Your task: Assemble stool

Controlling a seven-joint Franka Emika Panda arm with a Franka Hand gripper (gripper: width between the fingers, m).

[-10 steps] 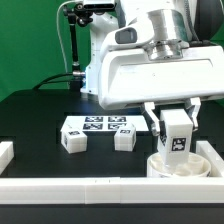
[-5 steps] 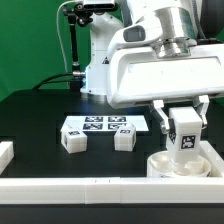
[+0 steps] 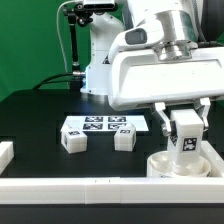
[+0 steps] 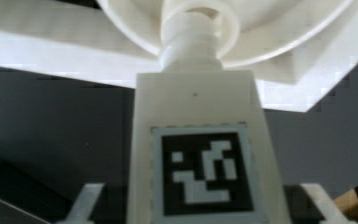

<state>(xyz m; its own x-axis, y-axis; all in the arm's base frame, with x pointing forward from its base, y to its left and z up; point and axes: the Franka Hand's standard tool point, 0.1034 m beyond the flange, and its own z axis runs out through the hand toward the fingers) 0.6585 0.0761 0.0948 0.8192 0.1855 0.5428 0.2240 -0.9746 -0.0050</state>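
My gripper (image 3: 186, 136) is shut on a blocky white stool leg (image 3: 186, 140) with a square tag on its face. It holds the leg upright over the round white seat (image 3: 163, 166) at the exterior view's lower right. In the wrist view the leg (image 4: 197, 120) fills the middle, and its narrow tip meets the seat (image 4: 274, 25). One finger (image 4: 91, 202) shows on each side of the leg. Whether the tip sits in a hole I cannot tell. Two loose legs (image 3: 73, 141) (image 3: 124, 139) lie on the black table.
The marker board (image 3: 100, 124) lies flat just behind the two loose legs. A long white border rail (image 3: 90, 188) runs along the front edge, with a short rail piece (image 3: 6, 153) at the left and another (image 3: 214, 160) beside the seat.
The gripper has carried the held leg a little toward the exterior view's right over the seat. The loose legs have not moved.
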